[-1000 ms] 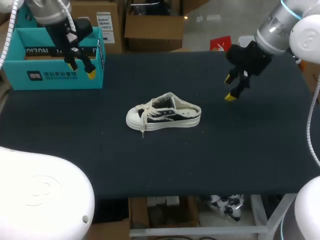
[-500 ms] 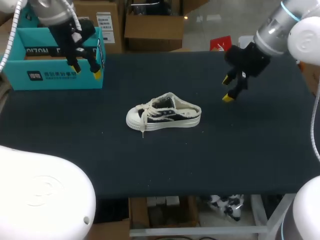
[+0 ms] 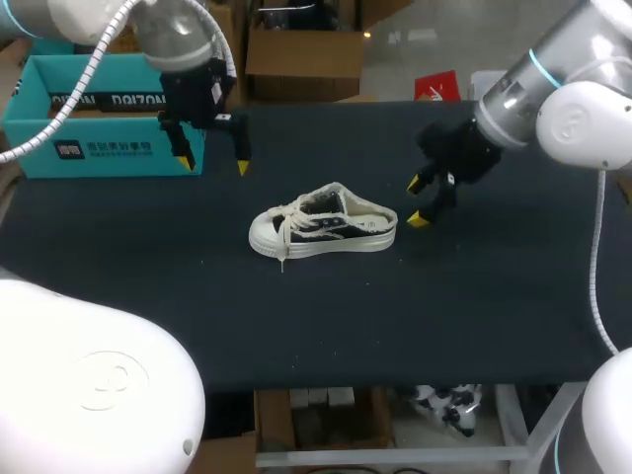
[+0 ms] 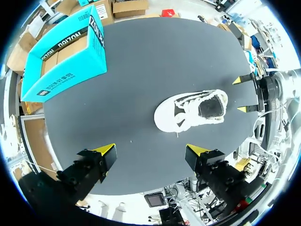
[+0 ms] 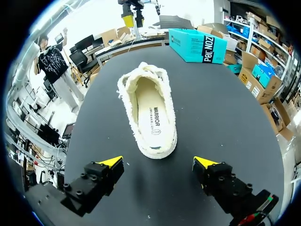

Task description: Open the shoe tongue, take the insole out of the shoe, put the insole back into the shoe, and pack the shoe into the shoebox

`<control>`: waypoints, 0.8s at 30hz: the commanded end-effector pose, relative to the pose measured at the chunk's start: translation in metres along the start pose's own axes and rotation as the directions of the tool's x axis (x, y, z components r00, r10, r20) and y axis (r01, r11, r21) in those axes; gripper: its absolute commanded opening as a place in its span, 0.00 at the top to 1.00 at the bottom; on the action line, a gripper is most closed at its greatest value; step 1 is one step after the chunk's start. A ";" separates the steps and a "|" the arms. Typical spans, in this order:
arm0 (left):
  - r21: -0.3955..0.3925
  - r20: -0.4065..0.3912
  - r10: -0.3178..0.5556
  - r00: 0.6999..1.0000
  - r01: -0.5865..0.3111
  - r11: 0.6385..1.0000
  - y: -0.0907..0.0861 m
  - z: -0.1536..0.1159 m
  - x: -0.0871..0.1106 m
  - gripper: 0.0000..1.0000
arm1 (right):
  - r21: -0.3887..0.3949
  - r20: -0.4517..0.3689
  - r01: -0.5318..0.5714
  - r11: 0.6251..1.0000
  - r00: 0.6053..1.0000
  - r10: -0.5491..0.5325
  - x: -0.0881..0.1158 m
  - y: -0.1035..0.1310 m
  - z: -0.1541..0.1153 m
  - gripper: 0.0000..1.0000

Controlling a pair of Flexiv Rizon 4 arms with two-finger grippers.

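Observation:
A white low-top shoe (image 3: 321, 225) with black side stripes lies on its sole mid-table, toe to the left, laces loose. Its white insole (image 5: 153, 117) sits inside. The teal shoebox (image 3: 99, 118) stands open at the far left. My left gripper (image 3: 213, 165) hangs open beyond the shoe's toe, just right of the box; from its wrist the shoe (image 4: 190, 110) lies ahead of the spread fingers. My right gripper (image 3: 416, 202) is open just right of the heel, and its wrist view has the shoe (image 5: 150, 84) straight ahead, heel nearest. Neither gripper touches anything.
The black table (image 3: 474, 296) has wide free room in front and to the right of the shoe. The box (image 4: 66, 52) sits near the table's far left edge. A large white robot housing (image 3: 89, 385) blocks the near left corner in the head view.
My left gripper has moved right, off the shoebox and toward the shoe. My right gripper has come left and nearer, close to the heel. Both stay open; the shoe has not moved.

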State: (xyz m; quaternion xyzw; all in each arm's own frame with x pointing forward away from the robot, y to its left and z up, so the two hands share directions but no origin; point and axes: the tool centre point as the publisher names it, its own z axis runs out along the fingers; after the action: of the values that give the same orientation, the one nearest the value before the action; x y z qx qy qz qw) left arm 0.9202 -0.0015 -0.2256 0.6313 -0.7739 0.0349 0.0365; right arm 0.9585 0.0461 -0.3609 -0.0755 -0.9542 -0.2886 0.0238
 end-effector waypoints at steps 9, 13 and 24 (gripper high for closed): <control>-0.020 0.022 0.017 1.000 -0.017 1.000 -0.002 0.024 0.036 0.00 | -0.115 -0.015 -0.009 0.993 1.000 0.007 0.007 -0.003 0.040 0.00; -0.021 0.023 0.025 0.999 -0.025 0.999 -0.001 0.026 0.043 0.00 | -0.158 -0.030 -0.015 0.987 0.999 0.010 0.008 -0.002 0.049 0.00; -0.032 0.025 0.051 0.998 -0.050 0.998 -0.001 0.033 0.054 0.00 | -0.211 -0.076 -0.032 0.977 0.997 0.016 0.006 0.003 0.069 0.00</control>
State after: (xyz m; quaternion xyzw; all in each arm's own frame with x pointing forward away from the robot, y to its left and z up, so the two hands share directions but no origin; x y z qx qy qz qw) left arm 0.9080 -0.0537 -0.2504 0.6107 -0.7908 0.0188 0.0367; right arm 0.9473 0.0863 -0.4102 -0.0839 -0.9188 -0.3826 0.0480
